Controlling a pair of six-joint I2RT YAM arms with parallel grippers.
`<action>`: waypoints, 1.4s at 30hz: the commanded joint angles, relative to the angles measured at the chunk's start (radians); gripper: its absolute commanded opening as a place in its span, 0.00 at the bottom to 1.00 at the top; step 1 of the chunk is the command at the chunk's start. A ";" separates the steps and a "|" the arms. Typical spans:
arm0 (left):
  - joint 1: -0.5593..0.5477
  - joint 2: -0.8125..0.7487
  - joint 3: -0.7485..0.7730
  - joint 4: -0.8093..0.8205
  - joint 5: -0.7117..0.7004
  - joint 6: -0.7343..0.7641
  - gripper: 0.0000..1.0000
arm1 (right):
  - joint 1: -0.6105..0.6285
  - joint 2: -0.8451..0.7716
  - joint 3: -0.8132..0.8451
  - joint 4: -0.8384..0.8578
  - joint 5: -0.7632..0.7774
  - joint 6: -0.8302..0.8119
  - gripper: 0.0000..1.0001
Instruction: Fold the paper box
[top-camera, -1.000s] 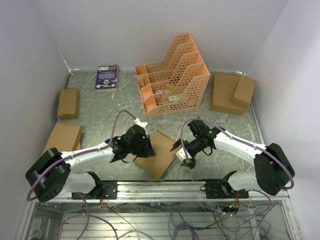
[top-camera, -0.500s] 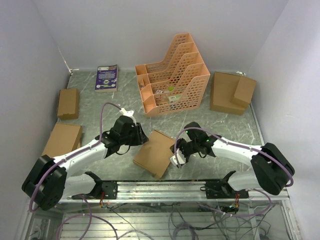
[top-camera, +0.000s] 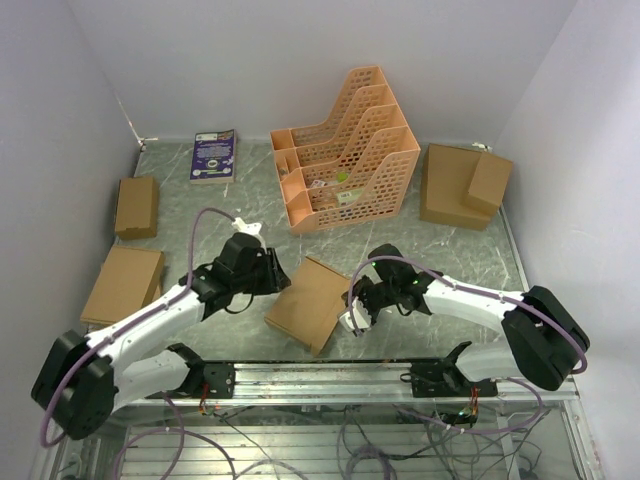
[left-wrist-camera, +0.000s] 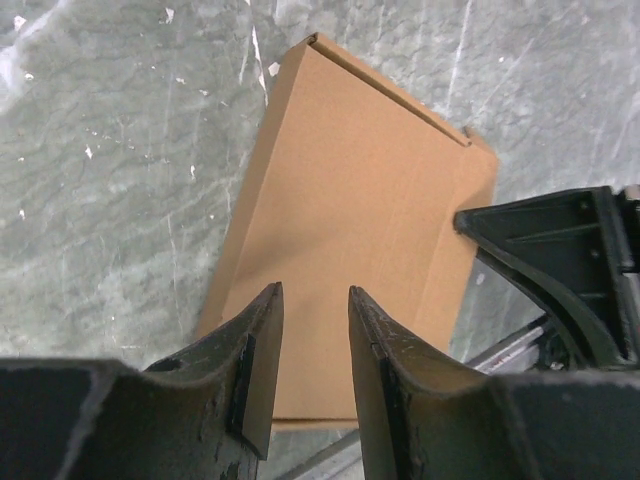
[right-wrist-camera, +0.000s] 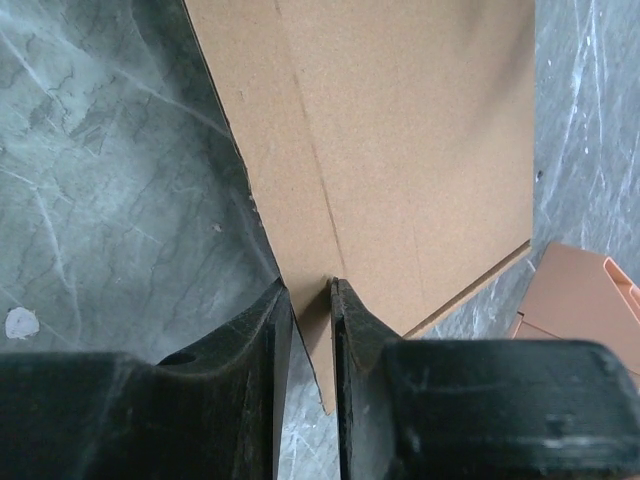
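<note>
Brown cardboard makes the paper box (top-camera: 310, 303). It looks folded shut and lies flat near the middle of the near edge of the table (top-camera: 200, 215), turned a bit crooked. It sits between the two arms so both can reach it.

The right gripper (right-wrist-camera: 310, 330) is almost closed. Its two fingers pinch a thin bit of the box's right edge, I think to hold the box in place or press that side down.

The left gripper (left-wrist-camera: 310, 370) is about half open and holds nothing. It hangs over the left end of the box without touching it. That way it is not in the way, and it is ready to push or grab.

The orange rack (top-camera: 345, 150) stands well apart, nearer the far edge.
</note>
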 joint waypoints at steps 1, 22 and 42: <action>0.005 -0.124 0.007 -0.108 -0.014 -0.060 0.43 | 0.003 -0.011 -0.020 0.014 0.035 0.014 0.19; 0.006 -0.533 -0.266 -0.037 -0.126 -0.393 0.80 | -0.104 -0.022 0.011 -0.002 -0.026 0.124 0.13; 0.004 -0.270 -0.345 0.221 -0.086 -0.441 0.87 | -0.341 -0.069 0.240 -0.301 -0.349 0.342 0.70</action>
